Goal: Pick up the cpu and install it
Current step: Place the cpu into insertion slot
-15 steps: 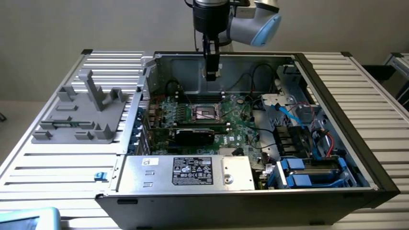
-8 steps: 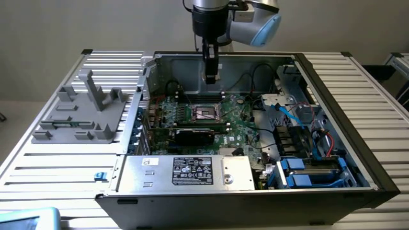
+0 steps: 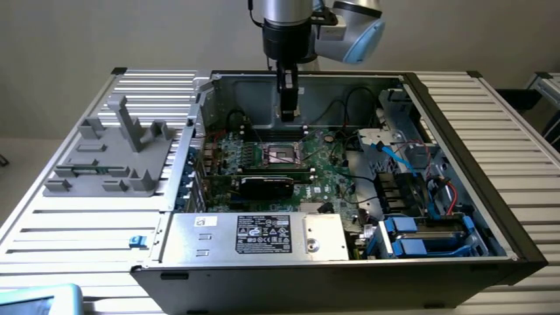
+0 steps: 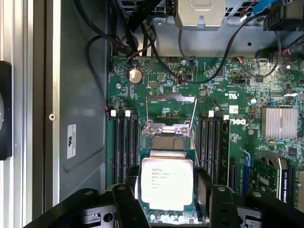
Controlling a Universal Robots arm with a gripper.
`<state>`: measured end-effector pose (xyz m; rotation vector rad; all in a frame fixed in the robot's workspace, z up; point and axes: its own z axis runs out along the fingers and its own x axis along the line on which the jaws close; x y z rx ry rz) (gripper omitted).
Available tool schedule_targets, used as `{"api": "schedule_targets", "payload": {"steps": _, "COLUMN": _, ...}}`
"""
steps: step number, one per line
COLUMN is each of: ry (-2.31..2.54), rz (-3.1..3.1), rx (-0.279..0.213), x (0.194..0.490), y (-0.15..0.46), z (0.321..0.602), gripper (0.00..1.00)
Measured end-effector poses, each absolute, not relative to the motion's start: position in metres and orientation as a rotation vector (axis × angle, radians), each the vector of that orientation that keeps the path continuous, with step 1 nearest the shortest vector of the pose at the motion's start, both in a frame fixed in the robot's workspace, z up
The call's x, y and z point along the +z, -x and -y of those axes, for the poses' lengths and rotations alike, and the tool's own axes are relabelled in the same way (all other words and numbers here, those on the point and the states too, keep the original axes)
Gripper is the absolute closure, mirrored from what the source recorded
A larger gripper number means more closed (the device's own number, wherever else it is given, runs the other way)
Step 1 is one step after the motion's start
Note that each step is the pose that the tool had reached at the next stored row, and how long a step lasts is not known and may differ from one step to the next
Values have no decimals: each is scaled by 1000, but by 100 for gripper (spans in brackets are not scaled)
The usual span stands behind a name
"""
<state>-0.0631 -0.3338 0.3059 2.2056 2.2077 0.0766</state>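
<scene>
Wrist view: the gripper point(image 4: 167, 202) carries the cpu point(image 4: 167, 183), silver printed top facing the camera. The dark fingers point(image 4: 124, 204) pinch it from two opposite sides. The cpu hangs above the green board point(image 4: 237, 85), not yet seated. The socket point(image 4: 167, 141) lies open next to it in the picture, its bare contact bed showing and its metal frame point(image 4: 171, 105) swung up. Rows of memory slots point(image 4: 124, 142) flank the socket on both sides.

In the exterior view the arm reaches down into the open computer case point(image 3: 490, 164). The gripper point(image 3: 288, 111) hangs over the board, above the socket point(image 3: 282, 155). A grey plastic fixture point(image 3: 114, 157) stands on the table at the exterior view's left, close beside the case.

The main risk appears to be a poor seating. If the cpu comes down off-centre or turned the wrong way, its edge would land on the socket wall or the contact bed, and the fine contacts could bend. A tilted cpu could land on one corner first and do the same damage. The grip covers only two edges, so a bump against the raised frame could shift the cpu between the fingers. The fingers could also catch on the memory slots beside the socket. Letting go from too high would let the cpu drop crooked.
</scene>
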Motion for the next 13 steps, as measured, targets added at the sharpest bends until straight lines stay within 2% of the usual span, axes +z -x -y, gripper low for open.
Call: {"api": "schedule_targets", "payload": {"steps": 13, "ry": -2217, "rz": -2212, "rx": 96, "x": 282, "y": 63, "z": 340, "gripper": 44}}
